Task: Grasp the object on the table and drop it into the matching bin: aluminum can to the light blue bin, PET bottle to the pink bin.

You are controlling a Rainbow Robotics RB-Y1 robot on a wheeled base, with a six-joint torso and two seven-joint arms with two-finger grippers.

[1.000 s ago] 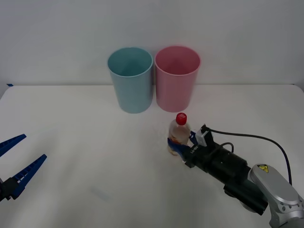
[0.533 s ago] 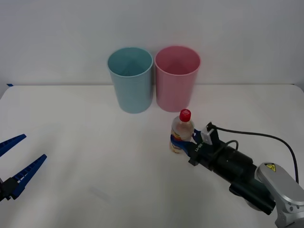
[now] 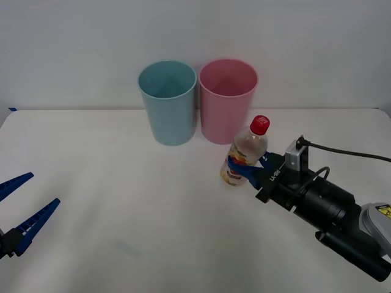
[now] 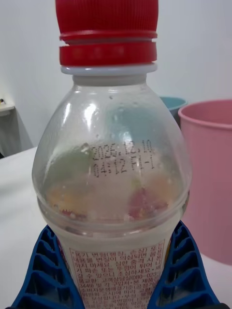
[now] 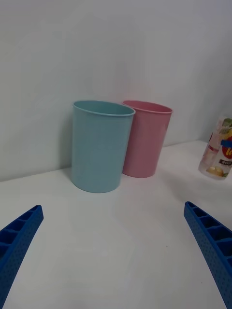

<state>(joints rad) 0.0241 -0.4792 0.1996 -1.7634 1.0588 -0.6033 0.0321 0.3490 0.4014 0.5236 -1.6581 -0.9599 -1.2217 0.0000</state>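
Observation:
The PET bottle, clear with a red cap and a yellow-orange label, is lifted off the white table and tilted, cap toward the upper right. My right gripper is shut on its lower body; in the right wrist view the blue fingers clamp both sides of the bottle. The pink bin stands just behind the bottle, with the light blue bin on its left. My left gripper hovers open at the table's left edge, far from the bottle.
The two bins stand side by side, touching, near the table's back edge against a white wall. In the left wrist view the light blue bin, the pink bin and the held bottle appear beyond the open fingers.
My right gripper has risen with the bottle; the bottle now tilts. The left arm has stayed still.

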